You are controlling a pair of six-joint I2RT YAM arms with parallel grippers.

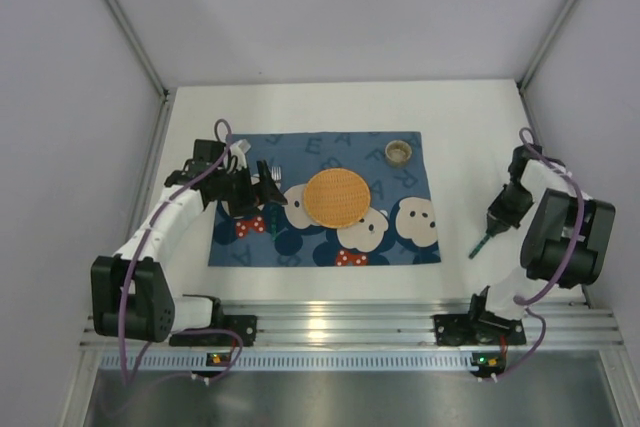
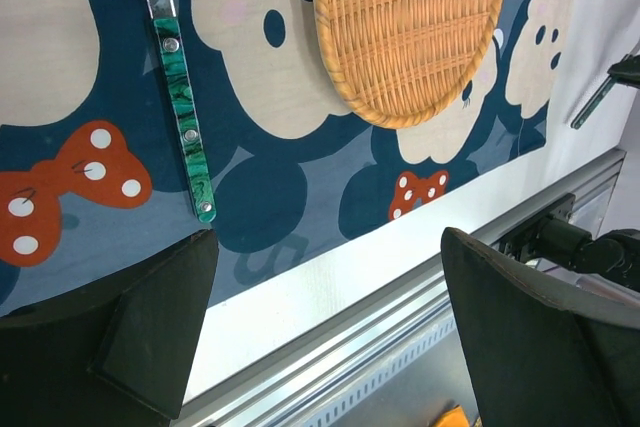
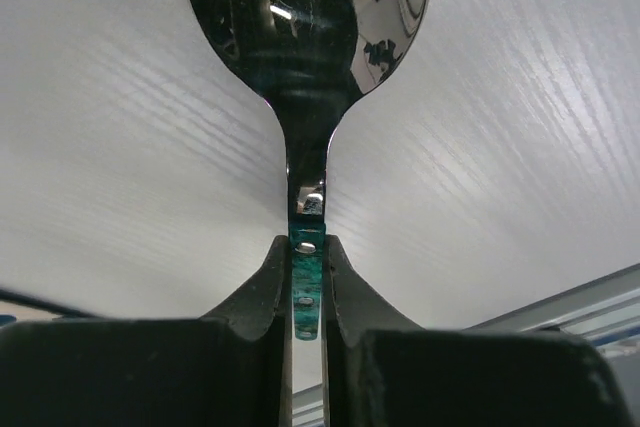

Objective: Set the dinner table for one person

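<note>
Right pincer [image 3: 308, 247] clamps narrow on spoon [image 3: 305, 37] handle, bowl jutting ahead. Thin grip: spoon may swivel or slip onto desk [image 3: 500, 147]. Left pincer [image 2: 330, 297] wide, empty.

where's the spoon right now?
Top view: the spoon is clamped in the right hand, over bare dinner table just right of the blue mat, toward its near corner.

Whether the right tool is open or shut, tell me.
Shut on the spoon. In the right wrist view, the right tool has its fingers pressed against both sides of the green handle, with no gap.
</note>
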